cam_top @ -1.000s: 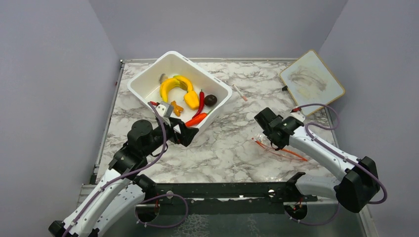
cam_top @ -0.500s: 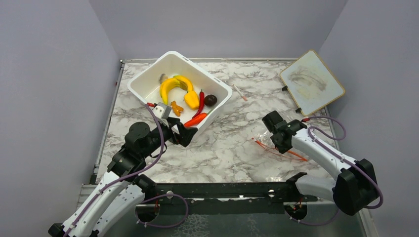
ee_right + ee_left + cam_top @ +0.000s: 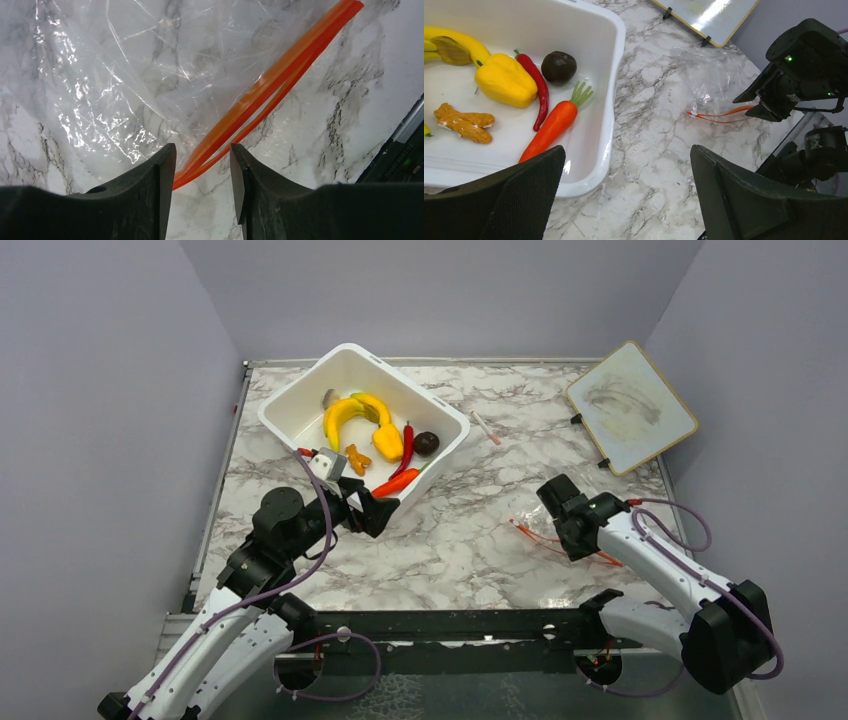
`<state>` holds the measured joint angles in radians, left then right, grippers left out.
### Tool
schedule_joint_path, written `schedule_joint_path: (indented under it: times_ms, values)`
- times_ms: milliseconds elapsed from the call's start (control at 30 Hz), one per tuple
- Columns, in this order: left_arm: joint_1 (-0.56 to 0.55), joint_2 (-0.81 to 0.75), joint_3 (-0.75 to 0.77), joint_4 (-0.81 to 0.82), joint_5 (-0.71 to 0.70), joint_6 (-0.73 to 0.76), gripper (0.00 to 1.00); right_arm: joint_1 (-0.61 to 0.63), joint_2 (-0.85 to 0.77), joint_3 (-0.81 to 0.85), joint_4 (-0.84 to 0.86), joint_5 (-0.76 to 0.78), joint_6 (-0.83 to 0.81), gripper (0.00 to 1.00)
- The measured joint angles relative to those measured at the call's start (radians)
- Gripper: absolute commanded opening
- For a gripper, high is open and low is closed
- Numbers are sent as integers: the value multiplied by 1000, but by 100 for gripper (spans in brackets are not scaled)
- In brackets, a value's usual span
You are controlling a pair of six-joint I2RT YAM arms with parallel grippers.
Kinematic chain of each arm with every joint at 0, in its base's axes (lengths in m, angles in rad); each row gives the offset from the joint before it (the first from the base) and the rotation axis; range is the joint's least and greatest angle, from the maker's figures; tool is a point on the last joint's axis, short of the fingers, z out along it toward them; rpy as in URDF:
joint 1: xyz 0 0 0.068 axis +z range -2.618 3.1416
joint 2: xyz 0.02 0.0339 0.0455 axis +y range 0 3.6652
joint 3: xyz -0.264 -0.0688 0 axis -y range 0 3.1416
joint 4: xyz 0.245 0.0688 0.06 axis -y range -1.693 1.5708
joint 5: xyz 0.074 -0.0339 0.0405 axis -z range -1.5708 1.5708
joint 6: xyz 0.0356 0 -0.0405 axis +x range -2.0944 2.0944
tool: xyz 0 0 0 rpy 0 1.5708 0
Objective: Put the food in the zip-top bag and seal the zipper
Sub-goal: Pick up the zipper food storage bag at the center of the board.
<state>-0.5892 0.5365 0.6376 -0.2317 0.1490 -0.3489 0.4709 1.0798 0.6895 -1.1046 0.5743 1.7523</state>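
The food lies in the white tub [image 3: 300, 405]: banana [image 3: 345, 412], yellow pepper [image 3: 388, 443], red chili [image 3: 405, 445], carrot [image 3: 397, 482], dark fruit [image 3: 426, 443] and orange bits [image 3: 357, 458]. The carrot [image 3: 551, 125] and pepper [image 3: 504, 80] also show in the left wrist view. The clear zip-top bag [image 3: 125, 75] lies flat on the table at the right. Its red-orange zipper [image 3: 280, 75] is slightly parted. My right gripper [image 3: 201, 165] is open, low over the bag, its jaws straddling one end of the zipper. My left gripper [image 3: 626, 165] is wide open and empty by the tub's near rim.
A wood-framed whiteboard [image 3: 630, 405] leans at the back right. A small white-and-red stick [image 3: 486, 427] lies right of the tub. The tub's rim [image 3: 616, 60] is just beyond my left gripper. The table's near edge is close in front of the bag.
My right gripper has moved right and toward the near edge, coming down over the bag's zipper. The left arm has barely moved.
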Motion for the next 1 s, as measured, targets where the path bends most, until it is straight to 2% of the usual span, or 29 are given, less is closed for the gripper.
schedule_joint_path:
  times_ms: [267,367,500,600,800,1000]
  values:
    - [0,-2,-2,0,0,0,99,0,-6,-69,36,2,45,44]
    - [0,-2,-2,1,0,0,99,0,-30,-106,76,11,63,39]
    - [0,-4,-8,6,0,0,99,0,-55,-140,115,28,77,26]
    - [0,-5,-11,7,0,0,99,0,-64,-155,135,44,85,2]
    - [0,-5,-12,8,0,0,99,0,-91,-158,141,76,72,1]
    - [0,-6,-12,14,-2,6,99,-1,-156,-129,141,113,-45,1]
